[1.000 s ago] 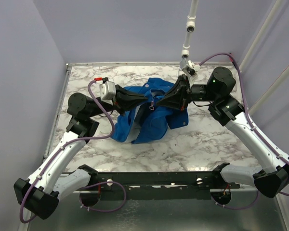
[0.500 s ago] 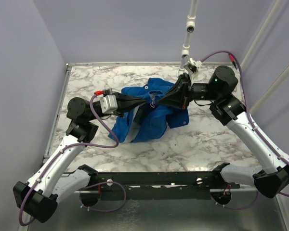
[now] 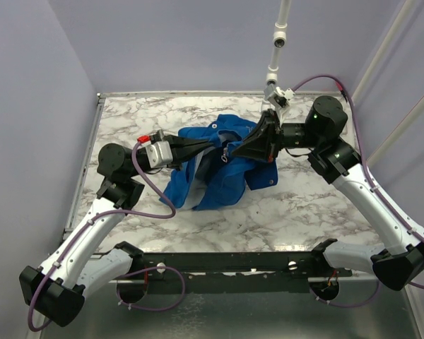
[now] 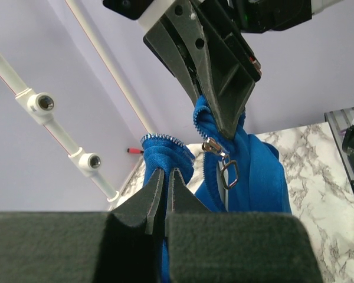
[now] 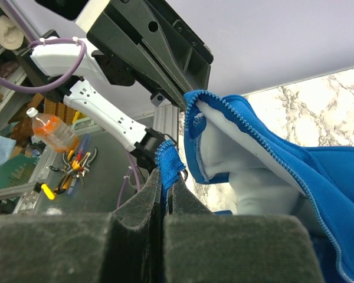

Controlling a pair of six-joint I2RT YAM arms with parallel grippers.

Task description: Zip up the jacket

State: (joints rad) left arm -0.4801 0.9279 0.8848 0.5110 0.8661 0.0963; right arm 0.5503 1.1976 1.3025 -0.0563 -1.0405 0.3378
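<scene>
The royal-blue jacket (image 3: 222, 166) lies bunched at the table's middle, its front edges lifted between both arms. My left gripper (image 3: 215, 145) is shut on one zipper edge of the jacket (image 4: 165, 154). My right gripper (image 3: 230, 149) is shut on the other zipper edge (image 5: 170, 164). The metal zipper slider with its ring pull (image 4: 225, 168) hangs just under the right gripper's tip in the left wrist view. Pale lining (image 5: 236, 141) shows inside the open front in the right wrist view.
The marble table (image 3: 304, 205) has a metal rim. A white pole (image 3: 277, 42) stands at the back behind the right arm. Purple cables loop off both arms. A workbench with tools and a bottle (image 5: 50, 132) shows beyond the table.
My left gripper has stayed beside the right gripper at the jacket's zipper. The right arm has barely moved.
</scene>
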